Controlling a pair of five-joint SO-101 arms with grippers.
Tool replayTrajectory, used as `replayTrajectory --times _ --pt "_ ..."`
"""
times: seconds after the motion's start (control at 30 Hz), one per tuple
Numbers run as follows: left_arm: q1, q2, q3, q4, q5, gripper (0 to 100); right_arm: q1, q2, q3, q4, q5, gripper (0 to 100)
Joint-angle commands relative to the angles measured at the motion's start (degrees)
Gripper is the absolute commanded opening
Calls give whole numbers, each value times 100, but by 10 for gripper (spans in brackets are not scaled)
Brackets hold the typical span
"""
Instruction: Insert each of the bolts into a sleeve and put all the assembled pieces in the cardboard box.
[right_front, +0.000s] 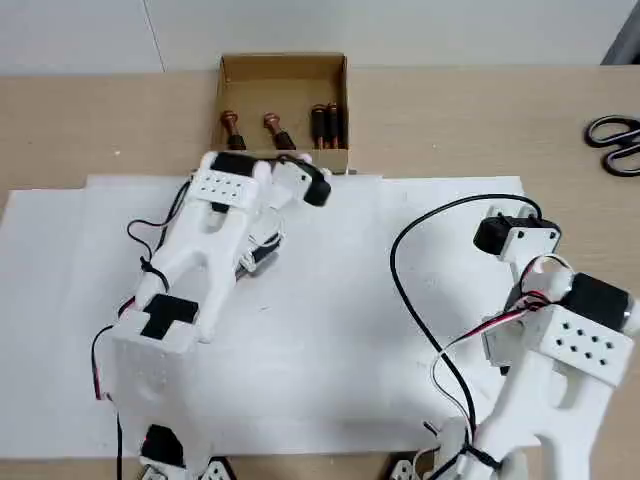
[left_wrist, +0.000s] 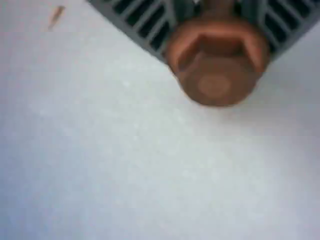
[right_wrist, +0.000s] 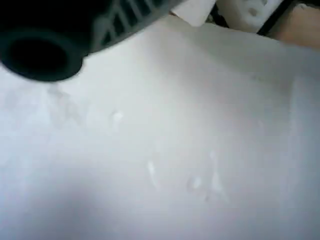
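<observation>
The left gripper (left_wrist: 216, 12) is clamped on a copper bolt (left_wrist: 215, 65). Its hex head pokes out between the ribbed fingers (left_wrist: 140, 20) over the white paper (left_wrist: 125, 165) (the shank is hidden). Just beyond that arm, the cardboard box (right_front: 283, 62) holds assembled pieces (right_front: 275, 128), their count hard to make out. The right gripper (right_wrist: 95, 27) grips a black sleeve (right_wrist: 40, 55), which is partly cut off. Scissors (right_front: 614, 143) lie far right.

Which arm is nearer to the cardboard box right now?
Left. The left arm is right at the near wall of the cardboard box; the right arm stands well off to its right, by the edge of the white sheet.
</observation>
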Motion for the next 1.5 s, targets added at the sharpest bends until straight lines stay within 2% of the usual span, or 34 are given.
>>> replayTrajectory --times 0.0,0.17,0.5,0.67,0.97,1.07,1.2,1.47 --pt "79 -809 -673 369 35 6 31 -119 -62 -22 53 9" --pt "299 -1626 -734 730 158 6 31 -127 -62 -22 176 9" --pt "343 -3244 -734 730 809 6 -40 -136 -536 92 325 4" --pt "343 -4018 -734 730 1073 6 -848 -136 -1266 330 273 4" --pt "343 -5829 -409 738 1899 6 -2070 -374 -1565 374 -501 4" --pt "343 -6444 101 738 2295 6 -2686 -813 -1521 374 -818 4" --pt "343 -7279 1033 738 2409 6 -3486 -1420 -1310 374 -1143 4" --pt "343 -8721 2888 668 2391 6 -3943 -2176 -607 145 -1231 8"
